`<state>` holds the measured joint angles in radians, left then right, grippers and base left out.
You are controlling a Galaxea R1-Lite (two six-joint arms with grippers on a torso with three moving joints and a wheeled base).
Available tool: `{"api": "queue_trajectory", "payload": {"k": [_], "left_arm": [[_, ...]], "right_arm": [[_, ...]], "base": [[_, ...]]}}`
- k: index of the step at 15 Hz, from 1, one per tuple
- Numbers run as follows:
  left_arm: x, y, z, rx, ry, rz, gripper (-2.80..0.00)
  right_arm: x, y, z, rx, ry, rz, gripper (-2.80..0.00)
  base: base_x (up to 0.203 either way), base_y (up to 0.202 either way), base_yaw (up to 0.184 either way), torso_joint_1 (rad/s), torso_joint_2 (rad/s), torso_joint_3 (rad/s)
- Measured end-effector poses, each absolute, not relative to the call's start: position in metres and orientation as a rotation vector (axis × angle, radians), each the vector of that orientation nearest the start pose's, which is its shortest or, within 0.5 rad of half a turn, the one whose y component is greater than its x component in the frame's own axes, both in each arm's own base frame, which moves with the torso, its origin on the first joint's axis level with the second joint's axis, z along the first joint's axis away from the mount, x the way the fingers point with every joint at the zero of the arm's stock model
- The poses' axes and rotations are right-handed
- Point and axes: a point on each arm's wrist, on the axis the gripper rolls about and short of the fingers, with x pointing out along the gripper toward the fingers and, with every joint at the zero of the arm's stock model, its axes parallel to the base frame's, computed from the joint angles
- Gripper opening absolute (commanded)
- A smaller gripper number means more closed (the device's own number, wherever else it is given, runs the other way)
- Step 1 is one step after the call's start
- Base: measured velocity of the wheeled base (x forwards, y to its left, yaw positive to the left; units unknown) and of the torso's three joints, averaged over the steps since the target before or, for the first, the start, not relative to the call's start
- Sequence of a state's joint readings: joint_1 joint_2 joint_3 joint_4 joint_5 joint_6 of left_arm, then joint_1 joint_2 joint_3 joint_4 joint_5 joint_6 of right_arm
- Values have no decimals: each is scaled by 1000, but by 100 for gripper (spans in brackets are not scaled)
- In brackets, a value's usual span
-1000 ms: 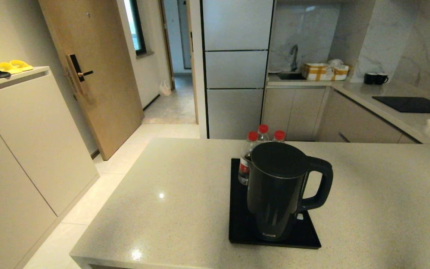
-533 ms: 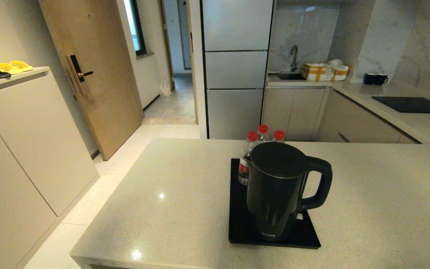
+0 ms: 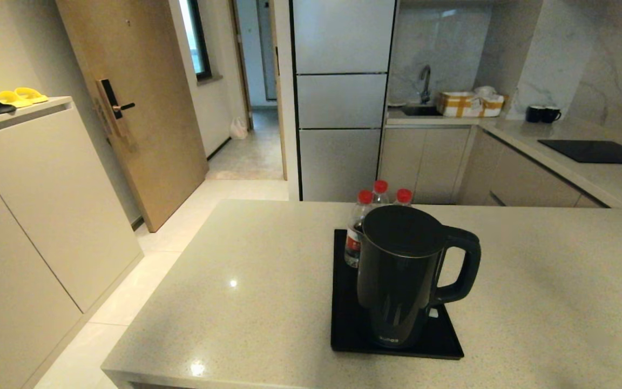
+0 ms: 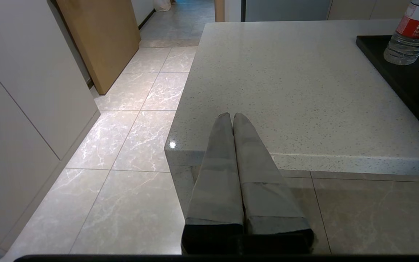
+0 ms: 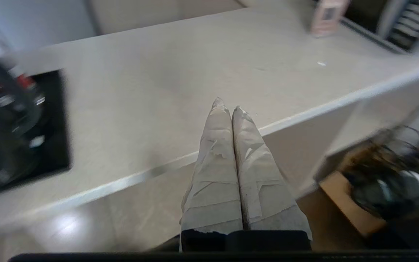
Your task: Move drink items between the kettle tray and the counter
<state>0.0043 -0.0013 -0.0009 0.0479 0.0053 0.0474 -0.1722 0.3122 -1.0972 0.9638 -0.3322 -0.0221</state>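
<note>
A tall matte black kettle (image 3: 403, 275) stands on the glossy black kettle tray (image 3: 343, 329) on the beige speckled counter (image 3: 246, 292), handle to the right. Three red-capped water bottles (image 3: 355, 235) stand on the tray's far end behind the kettle. One bottle (image 4: 409, 32) and the tray's corner (image 4: 406, 83) show in the left wrist view. My left gripper (image 4: 232, 117) is shut and empty, low beside the counter's near left corner. My right gripper (image 5: 226, 106) is shut and empty over the counter's near right edge; the tray (image 5: 55, 120) lies off to its side. Neither arm shows in the head view.
A cream cabinet (image 3: 30, 194) bearing slippers (image 3: 3, 100) stands on the left, by a wooden door (image 3: 127, 102). A black hob panel (image 3: 594, 151), two dark mugs (image 3: 543, 113) and a sink (image 3: 421, 108) lie on the far counter. A cardboard box (image 5: 347, 203) sits on the floor to the right.
A pale shape at the head view's right edge a second ago has gone out of view. The kettle, tray and bottles have not moved.
</note>
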Motion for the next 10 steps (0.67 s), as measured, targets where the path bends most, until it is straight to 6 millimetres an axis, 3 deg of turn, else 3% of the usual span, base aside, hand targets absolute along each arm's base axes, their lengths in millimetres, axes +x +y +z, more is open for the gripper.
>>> {"api": "queue_trajectory", "payload": {"k": [6,8,10], "left_arm": [[-23,0,71,47,46,9,-280],[-23,0,71,47,46,9,-280],[-23,0,71,48,47,9,-280]], "right_arm": [[-113,2,230,6,218,-414,-280],[-113,-3,211,-17,240,-367,-280],[-110,-5,177,-85,252,-334,-280]], "base": [[0,0,0,0,0,0],[0,0,0,0,0,0],[0,0,0,0,0,0]]}}
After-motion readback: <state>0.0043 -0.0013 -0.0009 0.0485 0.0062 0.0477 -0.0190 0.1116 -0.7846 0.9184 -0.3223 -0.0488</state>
